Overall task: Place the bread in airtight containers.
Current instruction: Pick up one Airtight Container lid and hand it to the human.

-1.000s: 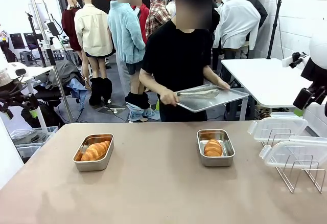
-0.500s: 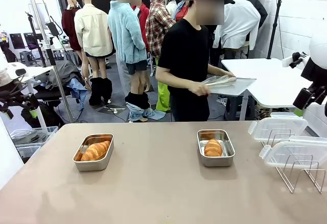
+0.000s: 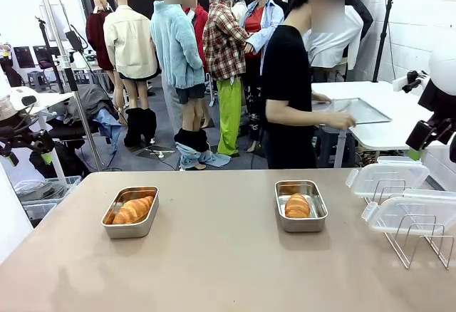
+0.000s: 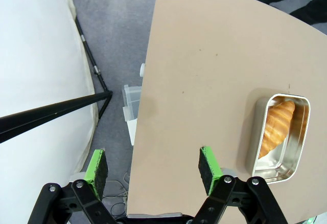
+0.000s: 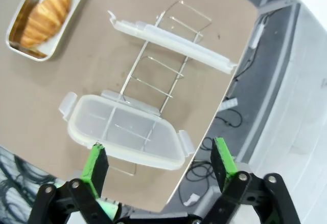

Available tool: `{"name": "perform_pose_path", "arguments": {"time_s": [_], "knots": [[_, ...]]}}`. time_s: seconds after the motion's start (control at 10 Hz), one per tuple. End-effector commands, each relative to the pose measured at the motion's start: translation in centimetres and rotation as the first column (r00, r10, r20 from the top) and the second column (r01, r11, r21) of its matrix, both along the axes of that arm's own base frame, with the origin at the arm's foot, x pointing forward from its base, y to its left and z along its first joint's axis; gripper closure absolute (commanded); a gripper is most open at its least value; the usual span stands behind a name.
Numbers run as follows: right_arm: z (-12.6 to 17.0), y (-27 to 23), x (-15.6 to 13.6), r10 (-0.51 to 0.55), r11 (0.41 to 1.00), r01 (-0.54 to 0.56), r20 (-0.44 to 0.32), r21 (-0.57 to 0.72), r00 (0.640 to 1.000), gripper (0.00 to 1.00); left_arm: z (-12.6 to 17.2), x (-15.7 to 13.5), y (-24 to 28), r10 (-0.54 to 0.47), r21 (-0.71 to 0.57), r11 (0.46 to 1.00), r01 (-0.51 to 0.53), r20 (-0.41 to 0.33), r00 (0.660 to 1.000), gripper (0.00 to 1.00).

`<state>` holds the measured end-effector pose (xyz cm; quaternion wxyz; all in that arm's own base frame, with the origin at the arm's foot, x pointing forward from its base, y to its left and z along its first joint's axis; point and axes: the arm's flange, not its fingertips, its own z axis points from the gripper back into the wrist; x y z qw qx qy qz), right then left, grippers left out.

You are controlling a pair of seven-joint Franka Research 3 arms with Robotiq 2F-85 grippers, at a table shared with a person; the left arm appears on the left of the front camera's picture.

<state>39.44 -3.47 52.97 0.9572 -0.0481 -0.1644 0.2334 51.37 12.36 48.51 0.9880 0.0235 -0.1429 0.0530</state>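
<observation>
Both rolls are already sitting in tins, one each. The left roll (image 3: 133, 209) is golden-brown with a shiny, ridged crust and the curved croissant shape, and it lies at a slant in the left tin (image 3: 128, 231). The right roll (image 3: 297, 206) looks the same (maybe a shade darker on top) and lies lengthwise in the right tin (image 3: 302, 226). The tins are small brushed-steel rectangles with rounded corners. They sit well apart on the smooth tan table (image 3: 214, 276), and both are uncovered.

The two clear plastic snap lids are over at your right edge. The near lid (image 3: 410, 212) stands tilted in the thin wire rack (image 3: 420, 244), and the far lid (image 3: 388, 179) is propped up on the rack just behind it.

Your left gripper (image 4: 152, 157) hangs over the table's left edge with its green pads spread wide and nothing between them. The right gripper (image 5: 159, 152) is just as wide and just as empty, up above the near lid.

The person (image 3: 288, 105) stands side-on past the far edge, with a hand (image 3: 342, 121) on a flat metal tray (image 3: 360, 110) resting on a white side table (image 3: 385, 132).
</observation>
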Motion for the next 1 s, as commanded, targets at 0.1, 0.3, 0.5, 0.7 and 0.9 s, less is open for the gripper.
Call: {"name": "perform_pose_path", "arguments": {"time_s": [0.1, 0.3, 0.5, 0.7, 0.9], "knots": [[0.4, -0.7, 0.4, 0.289, 0.957, -0.289, -0.009, -0.028, 0.957, 0.00, 0.1, 0.0, 0.0, 0.009, 0.009, 1.000, -0.009, 0.001, 1.000, 0.08], [0.8, -1.1, 0.7, 0.456, 0.888, -0.457, -0.045, -0.045, 0.889, 0.00, 0.1, 0.0, 0.0, 0.009, 0.009, 1.000, -0.009, 0.001, 1.000, 0.08], [0.6, -1.4, 1.4, 0.624, 0.775, -0.630, -0.101, -0.053, 0.775, 0.00, 0.1, 0.0, 0.0, 0.009, 0.009, 1.000, -0.009, 0.001, 1.000, 0.08], [0.2, -1.6, 2.0, 0.684, 0.717, -0.695, -0.141, -0.054, 0.716, 0.00, 0.1, 0.0, 0.0, 0.009, 0.009, 1.000, -0.009, 0.001, 1.000, 0.08], [-0.3, -1.6, 2.3, 0.750, 0.645, -0.763, -0.164, -0.028, 0.640, 0.00, 0.1, 0.0, 0.0, 0.009, 0.009, 1.000, -0.009, 0.001, 1.000, 0.08]]}}
